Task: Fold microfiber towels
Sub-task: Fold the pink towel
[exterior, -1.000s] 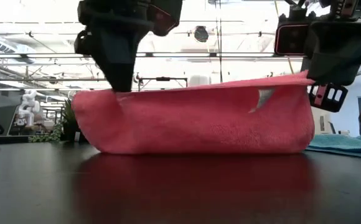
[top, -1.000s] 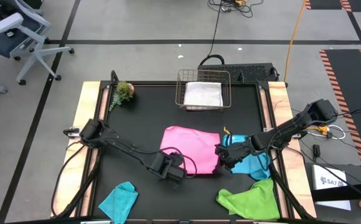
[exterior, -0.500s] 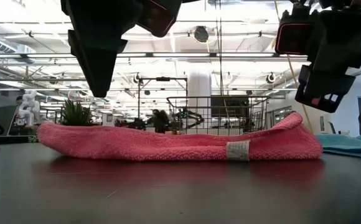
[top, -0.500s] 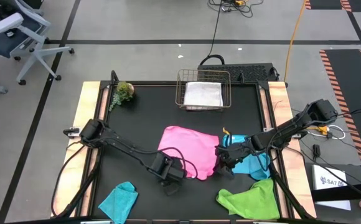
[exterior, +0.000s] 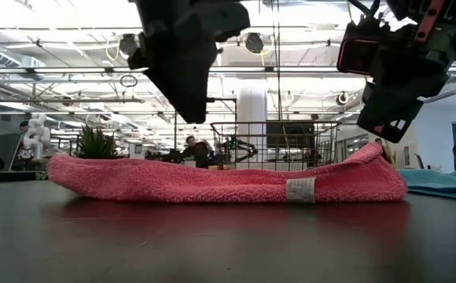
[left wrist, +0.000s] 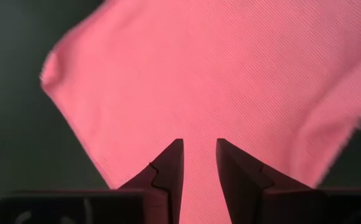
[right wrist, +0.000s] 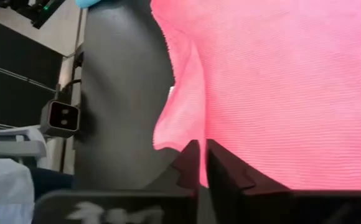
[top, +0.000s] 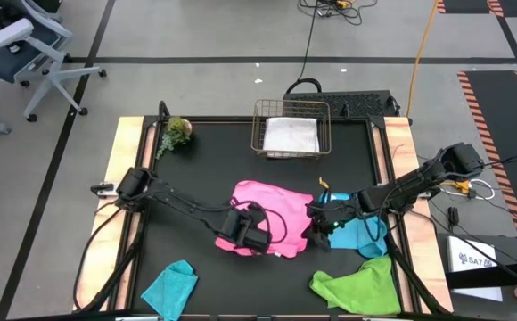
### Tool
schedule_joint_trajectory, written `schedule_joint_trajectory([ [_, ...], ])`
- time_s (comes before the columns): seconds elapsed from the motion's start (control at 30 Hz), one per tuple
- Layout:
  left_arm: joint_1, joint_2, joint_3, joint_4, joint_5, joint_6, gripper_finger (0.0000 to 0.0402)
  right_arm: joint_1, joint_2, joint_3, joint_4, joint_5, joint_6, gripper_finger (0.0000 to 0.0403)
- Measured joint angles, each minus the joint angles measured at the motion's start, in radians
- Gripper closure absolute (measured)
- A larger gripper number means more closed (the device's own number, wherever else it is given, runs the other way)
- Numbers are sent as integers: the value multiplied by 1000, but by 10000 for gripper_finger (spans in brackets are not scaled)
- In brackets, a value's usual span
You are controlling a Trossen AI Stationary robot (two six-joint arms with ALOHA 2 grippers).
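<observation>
The hot pink towel (top: 267,212) lies flat at the table's middle, doubled over on itself, with its white label (exterior: 297,189) facing the near edge. My left gripper (top: 255,237) hangs above its near part, fingers a little apart (left wrist: 199,144) and empty. My right gripper (top: 315,229) hangs tilted above the towel's raised right end (exterior: 379,151), fingers together (right wrist: 203,144), holding nothing. The sky blue towel (top: 363,235) lies to the right, the lime green towel (top: 362,283) at the near right, and the teal towel (top: 171,285) at the near left. The white towel (top: 291,135) lies in the basket.
A wire basket (top: 291,109) stands at the far middle and a small green plant (top: 177,132) at the far left. Wooden rails (top: 118,169) run along the table's left and right sides. Bare black table (top: 196,169) shows to the left of the pink towel.
Both grippers have let go of the pink towel's lifted upper layer. It has dropped onto the lower layer, so the towel now lies low and flat. My left gripper has then gone toward the table's right over the towel. My right gripper has tipped and shifted slightly left.
</observation>
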Motion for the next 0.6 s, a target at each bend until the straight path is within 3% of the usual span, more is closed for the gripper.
schedule_joint_trajectory([
  [0.43, 64, 0, -2, 1, -15, 140, 305, 17, 0, 1, -103, 109, 38, 403],
  [0.6, 54, -1, -58, -13, 9, 116, 305, 25, 3, 1, -103, 222, 54, 403],
])
